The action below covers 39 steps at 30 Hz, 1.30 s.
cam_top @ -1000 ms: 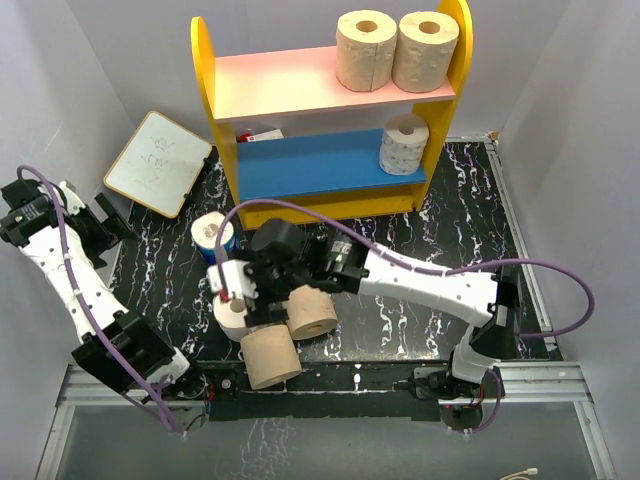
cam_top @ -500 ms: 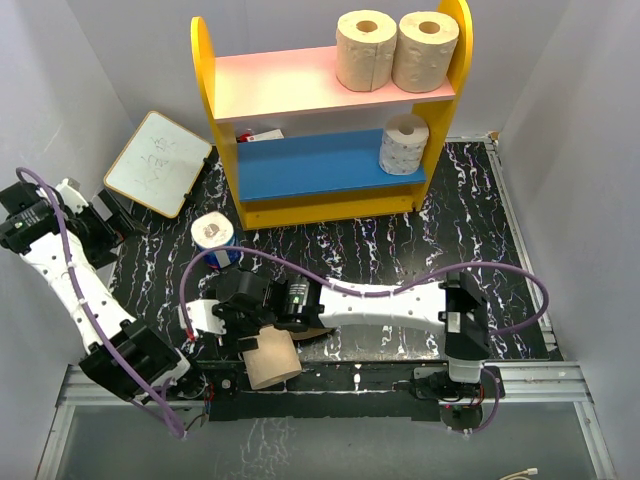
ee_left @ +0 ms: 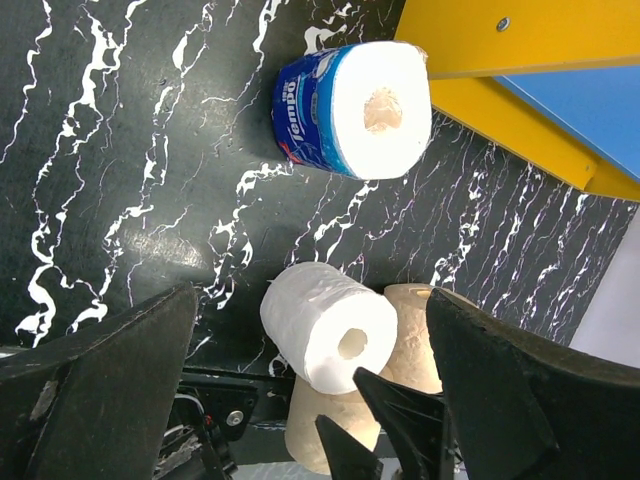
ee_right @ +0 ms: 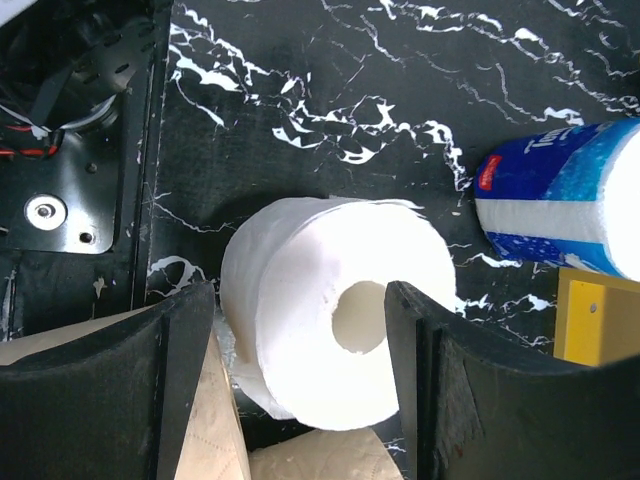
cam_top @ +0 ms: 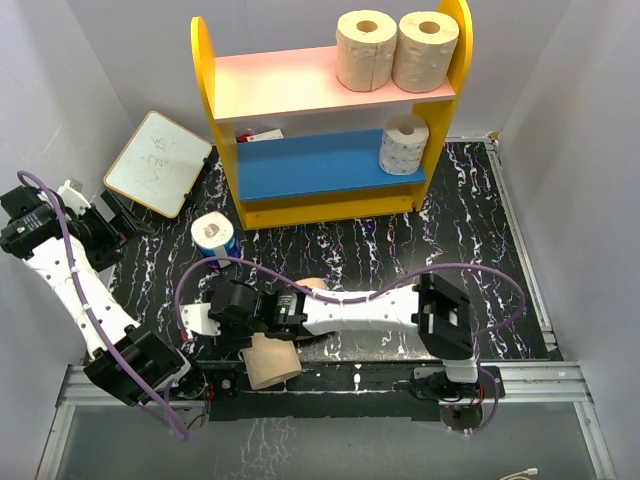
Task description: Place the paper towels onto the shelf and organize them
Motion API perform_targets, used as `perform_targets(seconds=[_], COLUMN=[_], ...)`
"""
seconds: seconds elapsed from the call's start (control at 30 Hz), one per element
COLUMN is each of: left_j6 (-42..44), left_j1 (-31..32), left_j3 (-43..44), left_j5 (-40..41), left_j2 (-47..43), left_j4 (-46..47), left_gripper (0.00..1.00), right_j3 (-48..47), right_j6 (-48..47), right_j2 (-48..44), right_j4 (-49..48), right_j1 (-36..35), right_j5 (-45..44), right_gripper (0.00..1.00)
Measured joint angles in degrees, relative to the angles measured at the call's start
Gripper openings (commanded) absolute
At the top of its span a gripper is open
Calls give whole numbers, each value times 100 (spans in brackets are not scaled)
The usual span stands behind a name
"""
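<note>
The shelf stands at the top centre of the overhead view. Its smooth yellow side panels are rounded at the top, and between them sit a matte pink upper board and a blue lower board. Two fat upper tan rolls with open cardboard cores stand touching at the right end of the pink board. A smaller shelf white roll stands below them at the right end of the blue board. The table is glossy black with white marble veining. On it, left of centre and near the shelf's left foot, the blue-wrapped roll stands on end, its shiny film wrapping a white cylinder. Toward the lower left the right arm lies low across the table. The right gripper is over the plain white roll, soft and faintly quilted, with its core facing the wrist camera. The dark blunt right fingers are spread wide, one on each side of that roll. Whether they touch it cannot be told. Two lower tan rolls press against it, one beside it and one toward the near edge. The left gripper hangs at the left edge, apart from the rolls, its black left fingers spread and holding nothing. A flat whiteboard with a pale frame lies at the upper left.
</note>
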<state>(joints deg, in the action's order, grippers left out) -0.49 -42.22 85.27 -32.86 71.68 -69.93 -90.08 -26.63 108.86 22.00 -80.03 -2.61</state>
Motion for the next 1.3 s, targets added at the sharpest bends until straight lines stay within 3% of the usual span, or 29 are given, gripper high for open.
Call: perform_targets(seconds=[0.17,0.3,0.6,0.73,0.97,1.1,1.3], left_j6=[-11,-17,-15,-15,-15,-13,26], left_j1=[-2,-2,-4,-4,-4,-4,-4], left_j3=[-46,-173,-181,-181,-181,-184,-273], left_j5=[-33,-59,-118,-155,-199,-223,-472], left_j2=[0,-2,-4,-4,-4,-4,-72], left_j4=[9,22,26,26,26,26,42], left_gripper=[98,98,98,98,98,97,96], right_j3=[2,13,68,177,262,341,-455], right_j6=[-24,-59,-348,-492,-826,-1244,-1556], right_j2=[245,343,579,601,575,350,-129], right_j4=[-13,-46,-468,-734,-758,-299,903], right_j1=[-96,-208,-328,-328,-323,-225,855], right_j5=[-105,-262,-1134,-1493,-1862,-1856,-1364], right_gripper=[65,57,28,0,0,0,0])
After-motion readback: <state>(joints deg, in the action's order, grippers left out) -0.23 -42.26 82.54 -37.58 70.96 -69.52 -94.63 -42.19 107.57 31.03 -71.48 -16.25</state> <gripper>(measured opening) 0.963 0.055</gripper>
